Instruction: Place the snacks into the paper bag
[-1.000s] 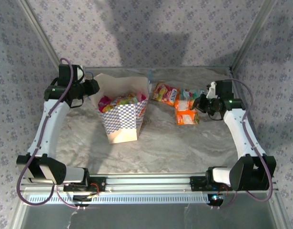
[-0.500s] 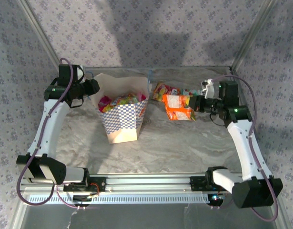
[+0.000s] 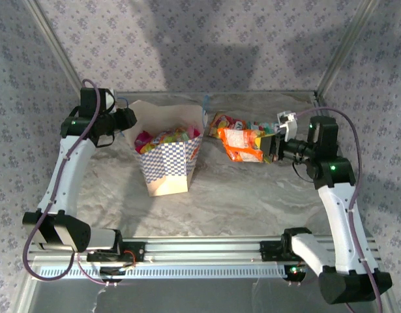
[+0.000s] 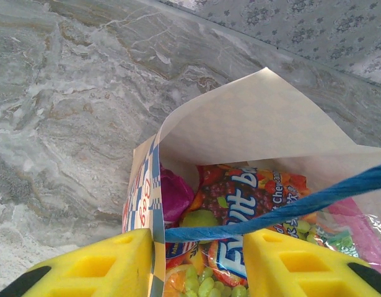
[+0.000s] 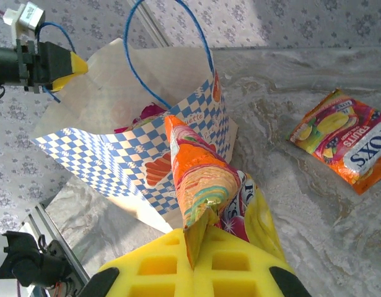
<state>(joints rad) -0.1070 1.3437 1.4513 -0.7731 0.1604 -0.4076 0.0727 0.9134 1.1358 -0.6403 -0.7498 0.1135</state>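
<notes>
Orange packet, probably light and slippery, hangs pinched by its edge in right gripper; left gripper, spread, apparently straddles paper bag rim.

Overhead looks down; both wrist views share the paper bag.

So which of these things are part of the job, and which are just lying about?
Part of the job:
- paper bag
- packets already inside it
- orange packet, pinched in the right fingers
- red packet lying outside the bag

Just there:
- marbled table
- patterned walls
- metal rail
</notes>
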